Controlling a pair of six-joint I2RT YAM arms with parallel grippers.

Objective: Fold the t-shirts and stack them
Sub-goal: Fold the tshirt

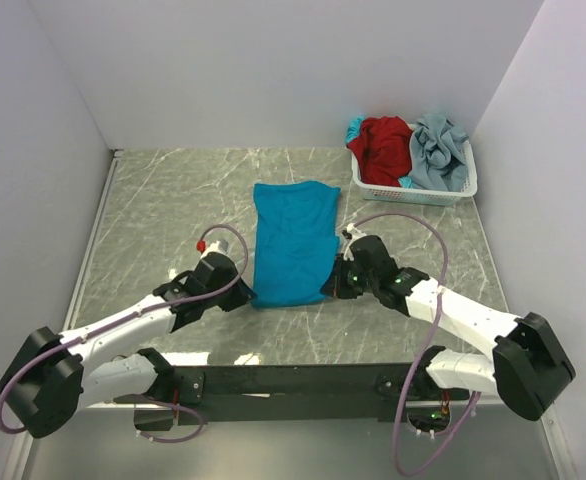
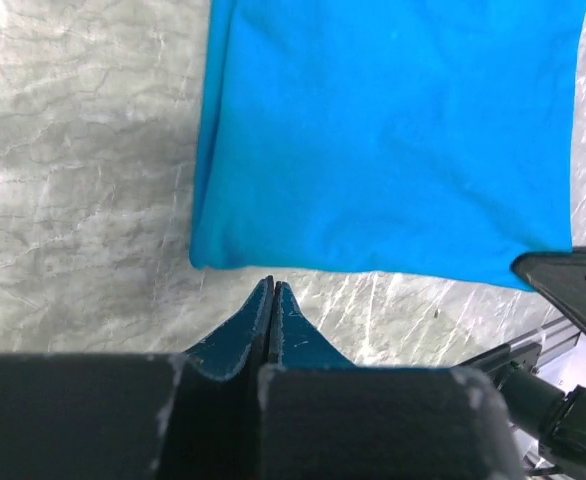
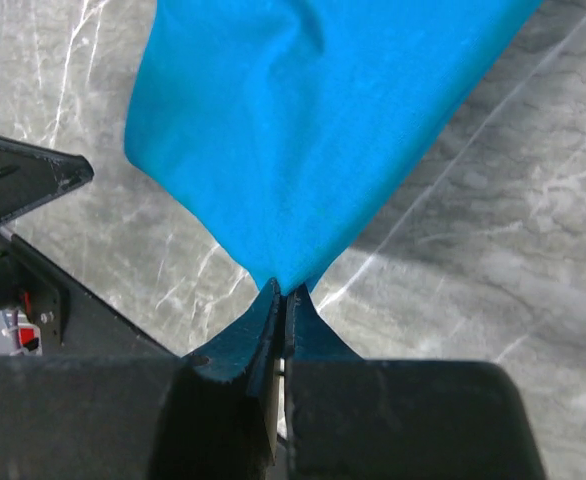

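- Soft teal-blue cloth t-shirt point(image 1: 293, 245): centre frame on grey marbled desk point(image 1: 153, 200); we judge it light, limp, best taken by corners.
- Right gripper point(image 3: 281, 292): pinching its lower-right corner.
- Left gripper point(image 2: 273, 292): pressed together, empty.

Reaching forward and inward with left arm point(image 1: 123, 335), forearm low. Clamped tight at left gripper point(image 2: 273, 298), fingertips pressed together, nothing between. Mirrored with right arm point(image 1: 463, 315), wrist angled inward. Closed at right gripper point(image 3: 282, 298), pinching corner of teal-blue t-shirt point(image 3: 303, 120).
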